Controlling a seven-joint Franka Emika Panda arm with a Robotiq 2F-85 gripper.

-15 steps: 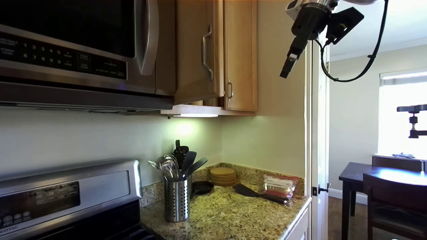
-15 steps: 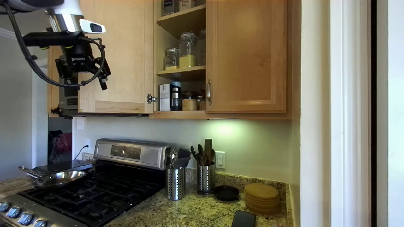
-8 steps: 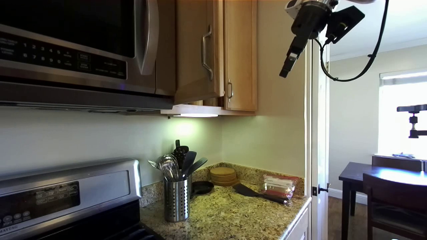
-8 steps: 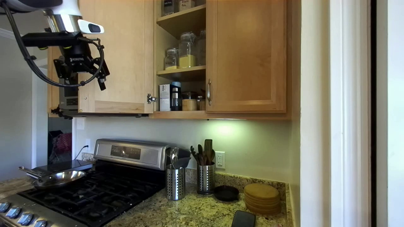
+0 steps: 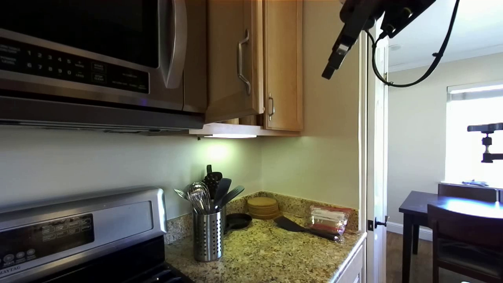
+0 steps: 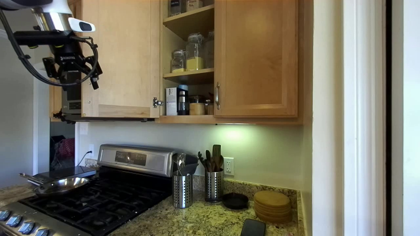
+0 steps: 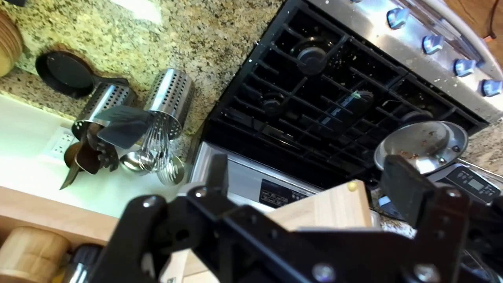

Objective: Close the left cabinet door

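Observation:
The left cabinet door (image 6: pixel 121 59) stands swung wide open, its light wooden inner face and hinge (image 6: pixel 157 102) showing in an exterior view. Its outer face (image 5: pixel 224 74) and vertical metal bar handle (image 5: pixel 240 63) show in an exterior view. In the wrist view, the door's bottom corner (image 7: pixel 334 204) with a small yellow bumper appears between the fingers, farther off. My gripper (image 7: pixel 306 159) is open and empty, its fingers wide apart. In an exterior view, the gripper (image 6: pixel 79 86) overlaps the door's free edge. In an exterior view, the gripper (image 5: pixel 328 72) hangs right of the door, apart from it.
The microwave (image 5: pixel 165 98) sits beside the open door, its handle (image 5: pixel 178 47) sticking out. The right cabinet door (image 6: pixel 256 59) is shut. Jars (image 6: pixel 195 55) stand on the open shelves. Below are the stove (image 6: pixel 98 200) with a pan (image 6: pixel 62 185) and utensil holders (image 6: pixel 182 193) on the counter.
My gripper has moved left in an exterior view and up and slightly left in an exterior view, mostly in the last half second. The door has not moved.

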